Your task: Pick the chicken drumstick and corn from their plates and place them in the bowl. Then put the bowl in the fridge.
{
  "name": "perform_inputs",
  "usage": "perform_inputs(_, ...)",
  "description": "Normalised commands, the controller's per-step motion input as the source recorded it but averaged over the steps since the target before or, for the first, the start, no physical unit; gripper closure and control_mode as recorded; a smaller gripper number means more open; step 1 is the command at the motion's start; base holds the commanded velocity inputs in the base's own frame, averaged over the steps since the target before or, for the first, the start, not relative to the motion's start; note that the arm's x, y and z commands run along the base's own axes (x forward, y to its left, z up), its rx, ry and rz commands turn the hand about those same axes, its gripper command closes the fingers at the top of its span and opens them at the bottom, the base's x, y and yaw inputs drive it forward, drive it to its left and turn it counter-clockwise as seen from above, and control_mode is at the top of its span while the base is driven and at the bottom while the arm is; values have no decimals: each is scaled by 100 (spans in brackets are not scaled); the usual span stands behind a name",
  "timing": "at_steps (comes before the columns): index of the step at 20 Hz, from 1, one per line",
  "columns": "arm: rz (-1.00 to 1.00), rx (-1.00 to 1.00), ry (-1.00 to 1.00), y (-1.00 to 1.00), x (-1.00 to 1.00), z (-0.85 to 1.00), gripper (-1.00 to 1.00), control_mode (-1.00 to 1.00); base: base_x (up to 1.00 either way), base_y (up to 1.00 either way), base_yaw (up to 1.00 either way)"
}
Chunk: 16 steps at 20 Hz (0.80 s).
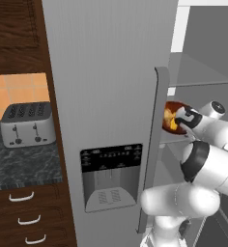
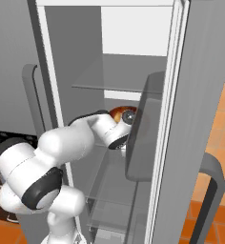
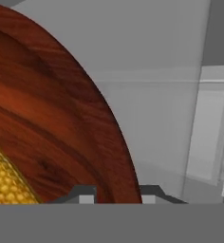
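**Carrying loaded bowl into open fridge**

Reaching through the open fridge (image 2: 190, 95) doorway, arm stretched forward at mid height. Gripper (image 1: 183, 117) clamped on the near rim of the wooden bowl (image 1: 170, 112); in the hand view, fingertips (image 3: 85, 193) straddling the rim, one inside the wall, one outside. Pinched at the edge presumably to leave the contents undisturbed. Bowl (image 3: 52, 109) carried roughly level, at the height of a glass shelf (image 2: 114, 88) region, just past the door edge with the long handle (image 1: 152, 144). Whether resting on a shelf or hanging above one: cannot tell.

Corn (image 3: 4, 182) lying inside the bowl, bright yellow kernels close under the camera. Golden-orange contents (image 1: 170, 119) visible over the rim from the left base view; drumstick not separable from corn there.

Judged: final step under way, food loaded. Next move likely lowering onto the shelf, then releasing. Risk: rim grip letting the bowl tip.

Toaster (image 1: 28, 124) on the dark counter (image 1: 19, 164), well apart.
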Motion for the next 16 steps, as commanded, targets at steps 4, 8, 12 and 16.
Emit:
perform_inputs(4, 0, 0, -4, 0, 9, -7, -100, -100, 0, 0, 0)
perform_inputs(8, 0, -1, -13, 11, -22, 16, -100, -100, 0, 0, 0)
perform_inputs(12, 0, -10, -18, 34, -56, 55, -100, -100, 0, 0, 0)
perform_inputs(16, 0, -7, -2, 46, -83, 87, -100, -100, 0, 0, 0)
